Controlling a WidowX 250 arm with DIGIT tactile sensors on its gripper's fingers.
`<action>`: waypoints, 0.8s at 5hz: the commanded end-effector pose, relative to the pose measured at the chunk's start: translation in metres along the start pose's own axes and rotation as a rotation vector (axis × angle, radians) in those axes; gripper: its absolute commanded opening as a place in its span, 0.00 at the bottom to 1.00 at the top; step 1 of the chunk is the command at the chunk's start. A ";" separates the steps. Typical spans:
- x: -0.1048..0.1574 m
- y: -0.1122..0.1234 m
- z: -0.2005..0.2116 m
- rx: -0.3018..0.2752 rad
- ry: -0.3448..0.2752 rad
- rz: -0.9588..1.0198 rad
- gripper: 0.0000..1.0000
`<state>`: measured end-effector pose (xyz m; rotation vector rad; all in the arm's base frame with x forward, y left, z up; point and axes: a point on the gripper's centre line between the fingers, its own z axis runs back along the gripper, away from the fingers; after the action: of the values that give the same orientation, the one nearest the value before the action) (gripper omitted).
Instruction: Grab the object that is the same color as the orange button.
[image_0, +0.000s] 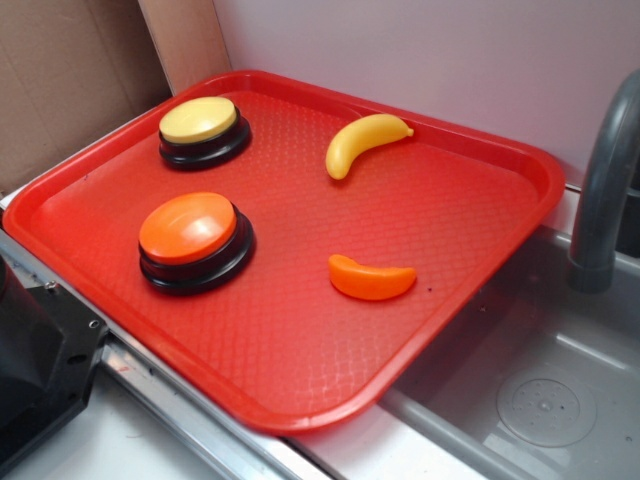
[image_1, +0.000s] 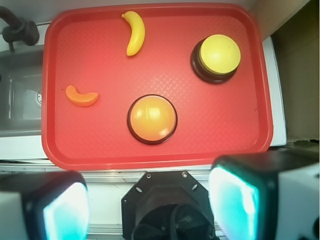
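Note:
The object, a small glossy orange crescent, lies on the red tray, toward its sink side. The wrist view shows this crescent at the tray's left. To one side of it stands the orange button on its black base, which sits mid-tray in the wrist view. My gripper hangs high above the near tray edge, open, with nothing between its pale fingertips. It is well apart from the crescent and does not appear in the exterior view.
A yellow-topped button and a yellow toy banana rest at the tray's far side. Beside the tray are a grey sink and its faucet. The black robot base sits at the near corner.

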<state>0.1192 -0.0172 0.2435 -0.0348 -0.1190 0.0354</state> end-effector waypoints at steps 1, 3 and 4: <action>0.000 0.000 0.000 0.000 0.000 0.000 1.00; 0.024 -0.052 -0.046 -0.019 -0.003 -0.502 1.00; 0.027 -0.081 -0.086 -0.037 0.017 -0.751 1.00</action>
<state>0.1630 -0.0968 0.1558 -0.0174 -0.0701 -0.7044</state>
